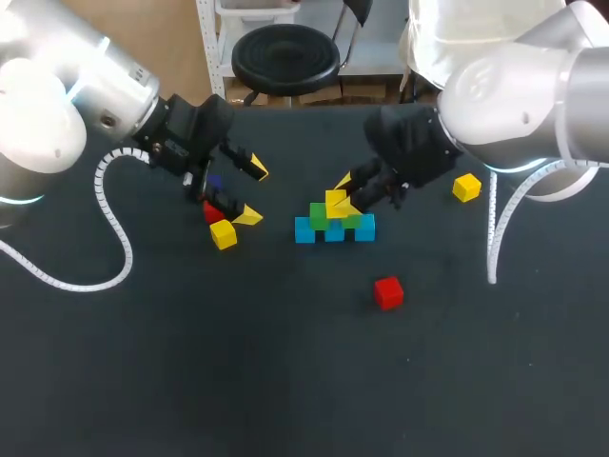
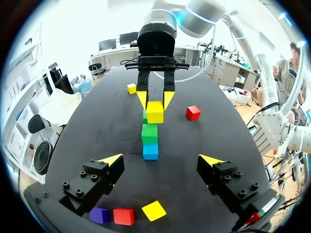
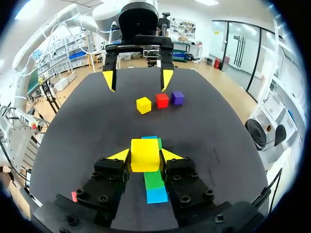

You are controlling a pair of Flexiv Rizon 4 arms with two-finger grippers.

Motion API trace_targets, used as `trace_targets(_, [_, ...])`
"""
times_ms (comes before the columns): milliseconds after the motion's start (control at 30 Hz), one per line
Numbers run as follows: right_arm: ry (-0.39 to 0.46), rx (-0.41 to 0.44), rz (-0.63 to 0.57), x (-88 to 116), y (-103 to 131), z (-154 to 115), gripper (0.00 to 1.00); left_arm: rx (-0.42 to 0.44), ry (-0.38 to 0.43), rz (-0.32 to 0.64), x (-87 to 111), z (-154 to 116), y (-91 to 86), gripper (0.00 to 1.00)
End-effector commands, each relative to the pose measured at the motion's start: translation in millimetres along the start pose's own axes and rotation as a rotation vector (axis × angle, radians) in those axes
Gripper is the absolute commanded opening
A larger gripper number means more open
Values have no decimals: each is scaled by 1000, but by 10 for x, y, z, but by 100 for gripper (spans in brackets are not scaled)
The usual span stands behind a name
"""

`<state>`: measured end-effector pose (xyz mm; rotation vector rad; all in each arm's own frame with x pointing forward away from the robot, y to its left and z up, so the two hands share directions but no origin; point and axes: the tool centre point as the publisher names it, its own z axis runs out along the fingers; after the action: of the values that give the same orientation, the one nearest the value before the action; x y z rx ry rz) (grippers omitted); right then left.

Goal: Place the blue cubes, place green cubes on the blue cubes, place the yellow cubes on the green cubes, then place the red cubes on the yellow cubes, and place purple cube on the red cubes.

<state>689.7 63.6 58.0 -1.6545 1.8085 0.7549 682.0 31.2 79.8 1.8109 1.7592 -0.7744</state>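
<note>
Though half-hidden from overhead, right end effector [image 3: 145, 154] grips yellow cube [image 3: 145, 160]; left end effector [image 2: 160, 160] gapes.

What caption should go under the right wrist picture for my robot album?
The right gripper grips a yellow cube over the green cubes and blue cubes.

Bright even overhead light; soft faint shadows; glare on left arm [image 1: 38, 109].

Seen from my remote station: I can read no text, label, number or sign on the cubes [image 1: 334, 231] or the table [image 1: 285, 381].
</note>
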Motion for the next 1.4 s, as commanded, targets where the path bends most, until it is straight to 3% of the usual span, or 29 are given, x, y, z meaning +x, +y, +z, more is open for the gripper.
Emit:
trace_targets(33, [1,0,3,0,-10,14,0,-2,-4,2,11,0,-7,100])
trace_targets(1400, [0,-8,5,1,-79,44,0,-2,-4,2,11,0,-7,100])
